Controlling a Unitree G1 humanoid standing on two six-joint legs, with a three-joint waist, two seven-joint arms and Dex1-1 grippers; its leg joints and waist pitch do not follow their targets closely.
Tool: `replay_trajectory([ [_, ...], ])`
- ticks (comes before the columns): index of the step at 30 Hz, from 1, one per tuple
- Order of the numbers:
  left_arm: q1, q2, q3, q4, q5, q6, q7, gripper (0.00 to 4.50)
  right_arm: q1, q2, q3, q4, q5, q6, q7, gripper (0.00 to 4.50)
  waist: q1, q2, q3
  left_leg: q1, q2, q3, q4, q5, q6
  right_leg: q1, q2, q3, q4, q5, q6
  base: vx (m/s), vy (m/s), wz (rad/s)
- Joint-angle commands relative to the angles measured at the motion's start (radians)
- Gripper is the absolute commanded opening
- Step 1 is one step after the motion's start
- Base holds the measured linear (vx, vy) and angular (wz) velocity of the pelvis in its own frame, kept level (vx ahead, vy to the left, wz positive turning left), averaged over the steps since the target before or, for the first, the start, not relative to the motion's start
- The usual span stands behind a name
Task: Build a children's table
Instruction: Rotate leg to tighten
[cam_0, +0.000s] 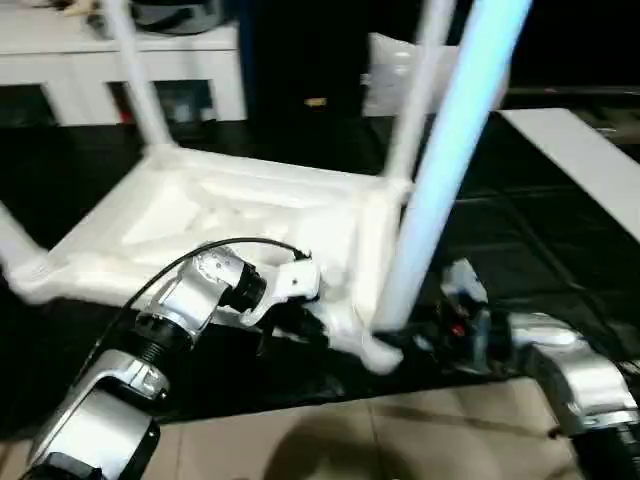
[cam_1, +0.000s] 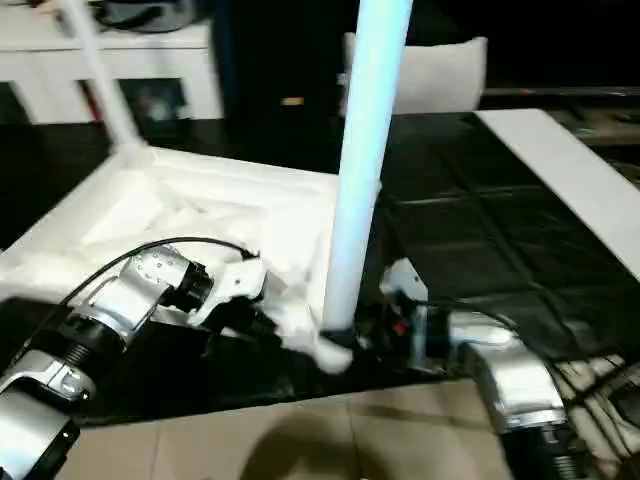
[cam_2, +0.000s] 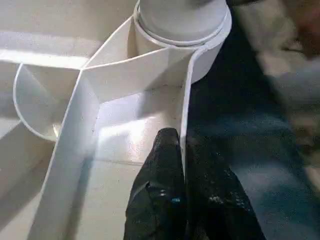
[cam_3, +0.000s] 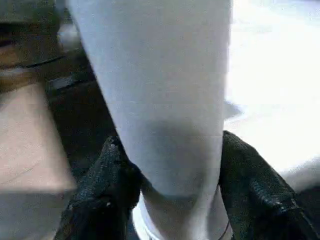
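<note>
- Top (cam_0: 200, 225) lies upside down on the dark work table, 4 legs standing in its corners.
- Left pincer (cam_2: 181, 150) pinches the top's rim (cam_2: 186, 100).
- Right pincer (cam_3: 170, 170) clasps the near leg (cam_0: 440, 170), probably seating it; flipping upright remains.

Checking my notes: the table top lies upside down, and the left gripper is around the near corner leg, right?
Not quite: the right gripper, seen in the right wrist view, is around that leg. The left gripper pinches the table top's rim.
</note>
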Motion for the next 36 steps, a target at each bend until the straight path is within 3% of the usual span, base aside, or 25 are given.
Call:
replay_trajectory([
  [1,-0.019,-0.080,0.016,-0.040,-0.020,0.052,0.115,0.00,-0.026,0.073,0.058,0.016,-0.011,0.024,-0.090,2.01,-0.003,-0.007,-0.058,0.003,0.011,-0.017,-0.070,-0.308,0.018,0.044,-0.059,0.022,-0.115,-0.634,-0.034,0.000,0.000,0.00],
  [7,-0.084,-0.205,0.065,0.027,0.003,0.125,0.357,0.00,-0.098,0.210,0.029,0.103,-0.087,0.048,-0.391,1.97,-0.032,-0.005,-0.063,0.003,0.011,-0.014,-0.069,-0.282,0.041,0.041,-0.055,0.027,-0.110,-0.551,-0.075,0.000,0.000,0.00],
  [10,-0.117,-0.262,0.087,0.067,0.018,0.124,0.486,0.00,-0.155,0.295,-0.030,0.186,-0.127,0.069,-0.583,1.97,-0.037,-0.001,-0.065,-0.003,0.010,-0.013,-0.071,-0.266,0.046,0.043,-0.053,0.033,-0.105,-0.508,-0.090,0.000,0.000,0.00],
  [13,-0.136,-0.286,0.092,0.092,0.038,0.090,0.553,0.00,-0.179,0.331,-0.059,0.230,-0.148,0.021,-0.680,1.97,-0.034,-0.001,-0.069,-0.003,0.013,-0.012,-0.072,-0.234,0.055,0.048,-0.057,0.039,-0.098,-0.443,-0.112,0.000,0.000,0.00],
  [14,-0.137,-0.287,0.089,0.093,0.041,0.087,0.553,0.00,-0.178,0.334,-0.062,0.230,-0.148,0.019,-0.686,2.31,-0.034,-0.003,-0.071,-0.005,0.013,-0.012,-0.072,-0.222,0.058,0.049,-0.056,0.041,-0.094,-0.420,-0.118,0.000,0.000,0.00],
  [15,-0.139,-0.286,0.082,0.097,0.047,0.073,0.551,0.00,-0.176,0.338,-0.066,0.230,-0.153,0.014,-0.705,2.52,-0.030,-0.004,-0.075,-0.010,0.015,-0.011,-0.072,-0.176,0.071,0.056,-0.057,0.046,-0.081,-0.337,-0.145,0.000,0.000,0.00],
  [20,-0.141,-0.281,0.078,0.112,0.051,0.039,0.536,0.00,-0.167,0.341,-0.082,0.234,-0.178,-0.034,-0.753,2.85,-0.021,-0.001,-0.078,-0.013,0.018,-0.006,-0.069,-0.098,0.103,0.061,-0.058,0.052,-0.062,-0.205,-0.197,0.000,0.000,0.00],
  [23,-0.143,-0.265,0.076,0.141,0.054,-0.017,0.521,0.00,-0.155,0.328,-0.105,0.226,-0.177,-0.070,-0.752,3.09,-0.018,0.002,-0.075,-0.009,0.019,-0.005,-0.072,-0.122,0.102,0.060,-0.057,0.053,-0.067,-0.220,-0.200,0.000,0.000,0.00],
  [29,-0.120,-0.243,0.105,0.152,0.018,-0.119,0.499,0.00,-0.073,0.276,-0.106,0.103,-0.192,-0.126,-0.733,3.70,-0.014,-0.006,-0.073,-0.008,0.019,-0.004,-0.074,-0.149,0.095,0.063,-0.059,0.055,-0.071,-0.268,-0.175,0.000,0.000,0.00],
  [31,-0.102,-0.241,0.131,0.119,-0.017,-0.101,0.479,0.00,-0.039,0.273,-0.114,0.044,-0.162,-0.125,-0.704,3.84,-0.012,-0.004,-0.071,-0.010,0.018,-0.004,-0.074,-0.152,0.101,0.063,-0.059,0.053,-0.072,-0.289,-0.167,0.000,0.000,0.00],
  [34,-0.067,-0.229,0.146,0.058,-0.048,-0.069,0.447,0.55,0.003,0.253,-0.102,-0.031,-0.144,-0.116,-0.661,4.14,-0.010,-0.005,-0.070,-0.012,0.020,-0.004,-0.073,-0.148,0.106,0.064,-0.059,0.054,-0.072,-0.298,-0.165,0.000,0.000,0.00],
  [36,-0.007,-0.201,0.150,-0.044,-0.073,-0.024,0.419,0.75,0.055,0.228,-0.076,-0.131,-0.111,-0.060,-0.616,4.40,-0.005,0.002,-0.068,-0.009,0.030,-0.004,-0.075,-0.142,0.113,0.059,-0.059,0.059,-0.068,-0.271,-0.188,0.000,0.000,0.00],
])
